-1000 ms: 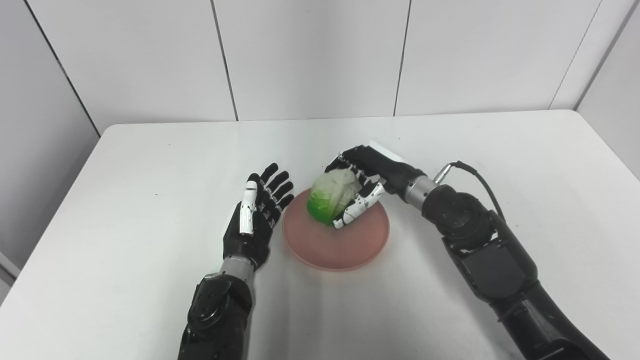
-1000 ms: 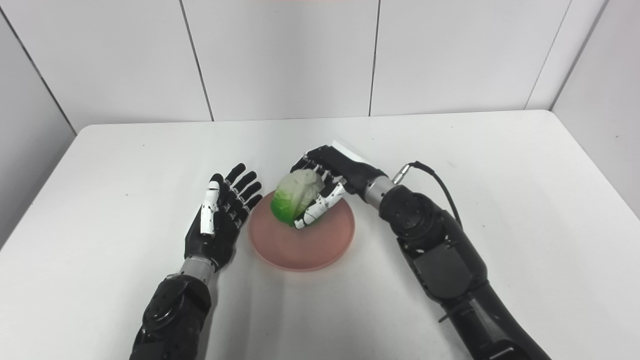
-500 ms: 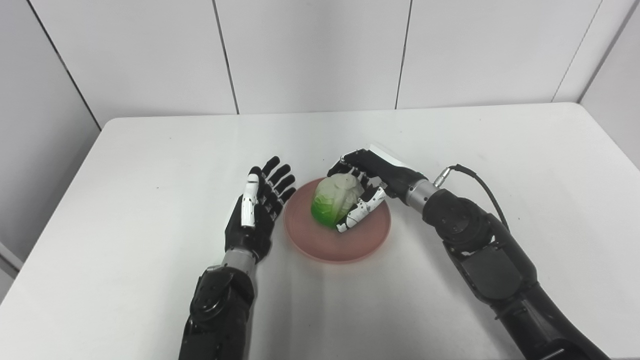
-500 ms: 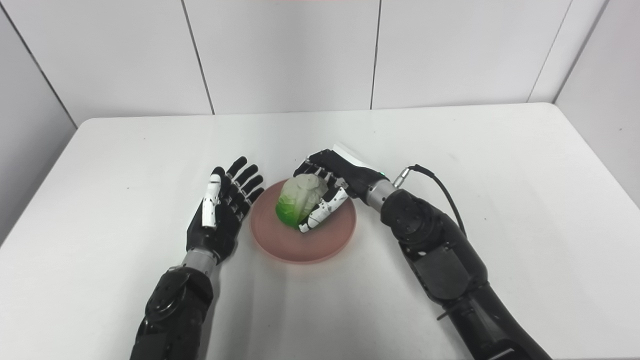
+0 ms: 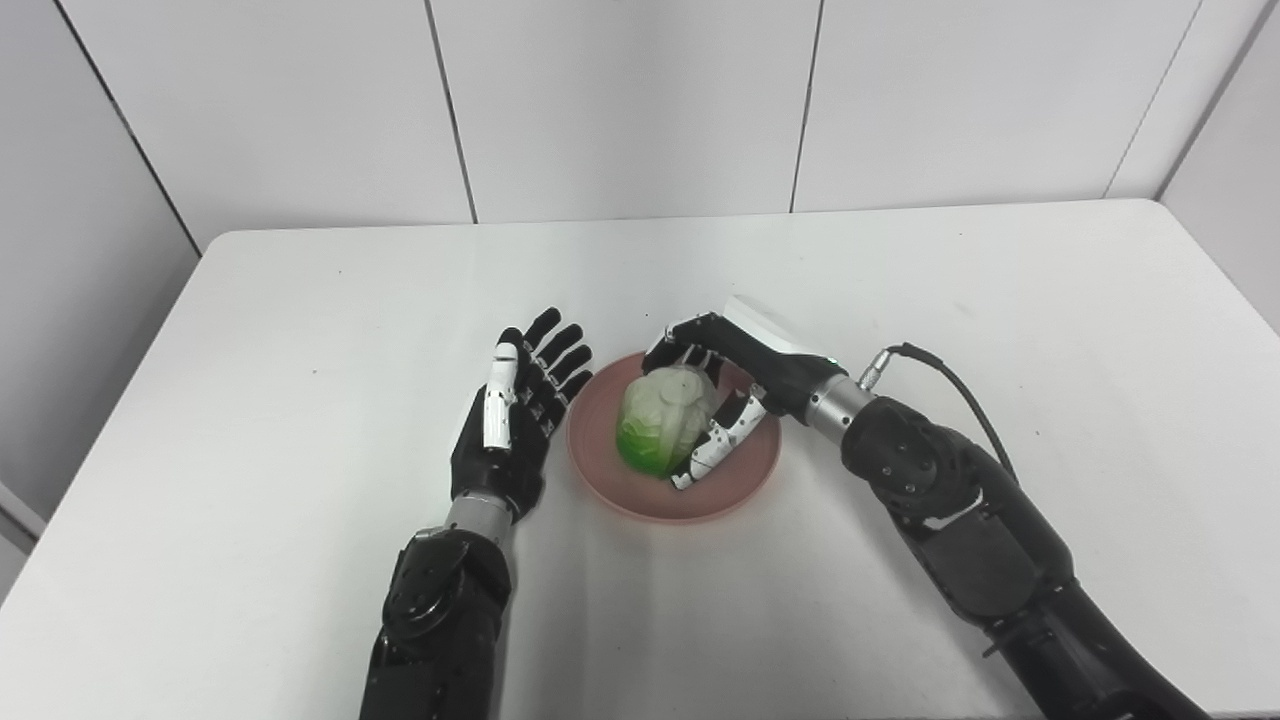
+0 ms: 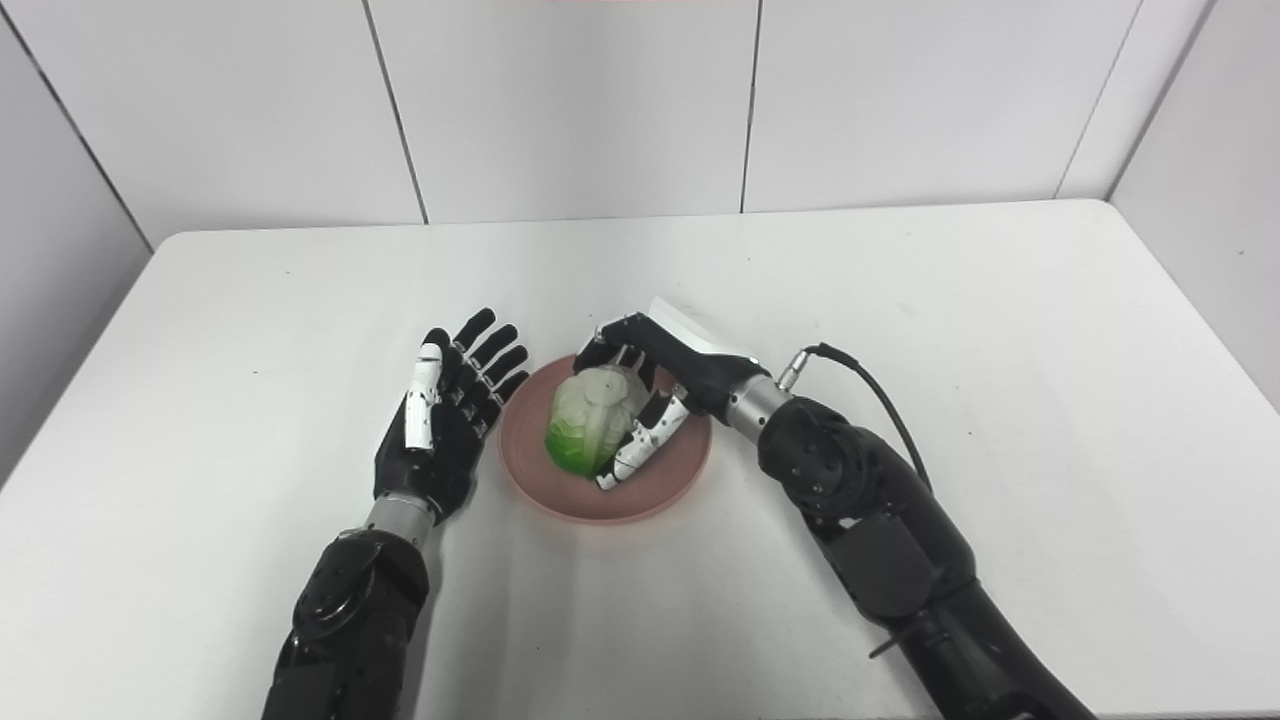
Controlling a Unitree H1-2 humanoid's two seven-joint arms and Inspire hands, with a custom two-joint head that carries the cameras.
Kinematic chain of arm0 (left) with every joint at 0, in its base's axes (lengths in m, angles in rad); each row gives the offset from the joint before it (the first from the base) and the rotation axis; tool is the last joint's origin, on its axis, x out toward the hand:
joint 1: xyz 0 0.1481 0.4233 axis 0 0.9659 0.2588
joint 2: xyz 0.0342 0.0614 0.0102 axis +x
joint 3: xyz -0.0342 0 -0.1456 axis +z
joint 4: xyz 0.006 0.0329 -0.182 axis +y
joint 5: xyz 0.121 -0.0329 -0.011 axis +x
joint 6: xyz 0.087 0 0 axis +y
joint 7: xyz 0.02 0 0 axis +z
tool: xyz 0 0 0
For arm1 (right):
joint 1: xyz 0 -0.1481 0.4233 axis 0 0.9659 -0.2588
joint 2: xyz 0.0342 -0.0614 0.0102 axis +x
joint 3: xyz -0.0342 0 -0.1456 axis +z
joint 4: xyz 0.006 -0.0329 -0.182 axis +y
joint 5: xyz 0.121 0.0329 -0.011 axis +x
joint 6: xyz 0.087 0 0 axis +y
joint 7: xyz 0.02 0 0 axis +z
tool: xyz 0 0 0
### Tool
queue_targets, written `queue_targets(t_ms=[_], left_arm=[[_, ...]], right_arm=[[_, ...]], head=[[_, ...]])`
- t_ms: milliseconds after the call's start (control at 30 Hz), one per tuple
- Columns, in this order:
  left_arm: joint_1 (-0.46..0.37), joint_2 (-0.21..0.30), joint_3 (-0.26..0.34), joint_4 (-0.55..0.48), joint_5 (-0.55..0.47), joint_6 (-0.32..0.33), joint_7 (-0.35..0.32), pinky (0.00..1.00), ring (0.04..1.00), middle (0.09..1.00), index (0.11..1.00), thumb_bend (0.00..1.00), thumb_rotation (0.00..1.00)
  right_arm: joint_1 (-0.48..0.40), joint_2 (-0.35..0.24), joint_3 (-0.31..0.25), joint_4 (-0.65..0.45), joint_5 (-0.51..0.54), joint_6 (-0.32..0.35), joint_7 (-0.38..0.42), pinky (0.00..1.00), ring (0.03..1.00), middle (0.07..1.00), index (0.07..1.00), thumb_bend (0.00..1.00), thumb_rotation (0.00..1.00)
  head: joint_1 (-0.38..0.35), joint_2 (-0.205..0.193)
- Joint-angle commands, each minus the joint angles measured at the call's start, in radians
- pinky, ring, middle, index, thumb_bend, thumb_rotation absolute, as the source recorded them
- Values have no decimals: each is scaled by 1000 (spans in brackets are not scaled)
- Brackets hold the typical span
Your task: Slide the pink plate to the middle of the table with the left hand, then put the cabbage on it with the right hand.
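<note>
The pink plate (image 5: 740, 480) lies near the middle of the white table. The cabbage (image 5: 662, 432), pale on top and green below, rests on the plate. My right hand (image 5: 728, 392) is shut on the cabbage, fingers over its far side and thumb along its right side. My left hand (image 5: 515, 420) is open, palm facing the plate, fingers spread, just left of the plate's rim and holding nothing. The same scene shows in the right eye view, with the cabbage (image 6: 590, 430) on the plate (image 6: 668, 478).
The white table (image 5: 300, 330) has walls close behind and at both sides. A cable (image 5: 950, 375) loops up from my right wrist.
My right hand has lowered the cabbage down onto the plate, toward the plate's middle. The left hand has stayed in place. The camera has tilted a little.
</note>
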State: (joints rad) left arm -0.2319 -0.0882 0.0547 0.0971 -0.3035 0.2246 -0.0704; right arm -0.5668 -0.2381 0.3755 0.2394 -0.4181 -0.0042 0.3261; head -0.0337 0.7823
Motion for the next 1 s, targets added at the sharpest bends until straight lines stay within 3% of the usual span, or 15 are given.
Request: queue_targets(t_ms=[0, 133, 367, 733, 867, 967], left_arm=[[0, -4, 0, 12, 5, 50, 14, 867, 871, 869, 856, 366, 1000], [-1, -2, -3, 12, 7, 51, 13, 867, 875, 870, 855, 365, 1000], [-4, -1, -4, 19, 5, 46, 11, 873, 880, 875, 864, 375, 1000], [-7, -7, 2, 15, -4, 50, 15, 860, 871, 869, 858, 362, 1000], [-4, -5, 1, 10, -6, 43, 8, 867, 875, 876, 863, 363, 1000], [3, -2, -3, -1, 11, 29, 16, 856, 872, 879, 866, 367, 1000]], right_arm=[[-39, -7, -6, -39, 7, -36, 5, 576, 614, 645, 662, 833, 33], [-44, -18, 6, -59, -20, -32, 21, 656, 709, 750, 774, 940, 103], [-64, -38, 22, -90, -30, -4, 98, 823, 898, 931, 939, 1000, 339], [-68, -42, -20, -118, 29, -20, 131, 869, 944, 981, 1000, 1000, 468], [-53, -48, -57, -186, 72, 7, 143, 811, 935, 990, 1000, 1000, 467], [-20, -55, -97, -249, 76, -4, 110, 871, 951, 985, 1000, 1000, 508]], head=[[2, 0], [2, -1], [0, -4], [-1, -13], [-1, -16], [0, -18]])
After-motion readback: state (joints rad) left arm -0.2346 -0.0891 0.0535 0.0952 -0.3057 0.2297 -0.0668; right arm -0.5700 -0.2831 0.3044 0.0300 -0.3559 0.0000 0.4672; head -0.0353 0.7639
